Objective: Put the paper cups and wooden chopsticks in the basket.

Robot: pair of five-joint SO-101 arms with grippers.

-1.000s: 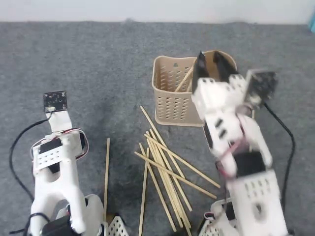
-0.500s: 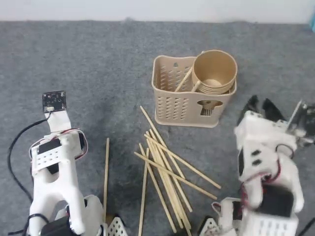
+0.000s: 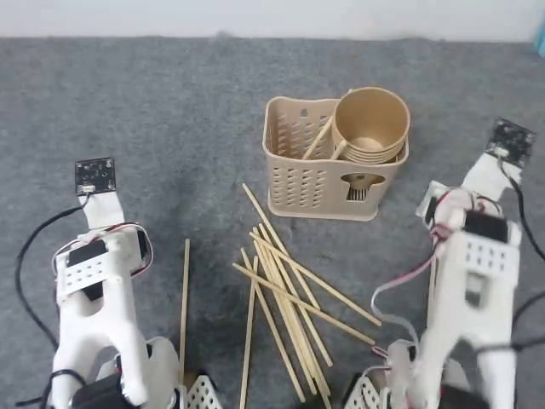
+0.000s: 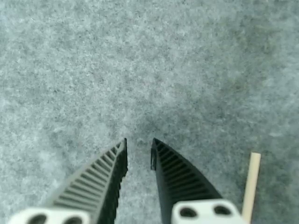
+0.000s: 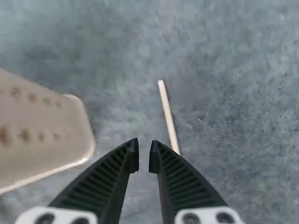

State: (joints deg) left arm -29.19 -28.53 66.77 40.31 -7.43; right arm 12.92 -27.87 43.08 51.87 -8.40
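The beige basket [image 3: 317,170] stands at mid-table with stacked paper cups [image 3: 371,125] in its right half and a few chopsticks [image 3: 321,136] leaning inside. Several wooden chopsticks [image 3: 294,298] lie in a loose pile in front of it, and a single chopstick [image 3: 184,294] lies to the left. My left gripper [image 4: 139,143] is shut just above bare carpet, with a chopstick end [image 4: 251,179] beside it. My right gripper [image 5: 144,145] is shut and holds nothing, low over the carpet near the basket's corner [image 5: 44,140], with one chopstick [image 5: 167,114] just past its tips.
Grey carpet covers the whole table. The left arm [image 3: 94,298] is folded at the near left, the right arm [image 3: 473,290] at the near right. Cables trail beside both arms. Open carpet lies behind and left of the basket.
The right arm has pulled back from above the basket to the near right and folded down. Its gripper, open over the cups a second ago, is now shut. The left arm has stayed still.
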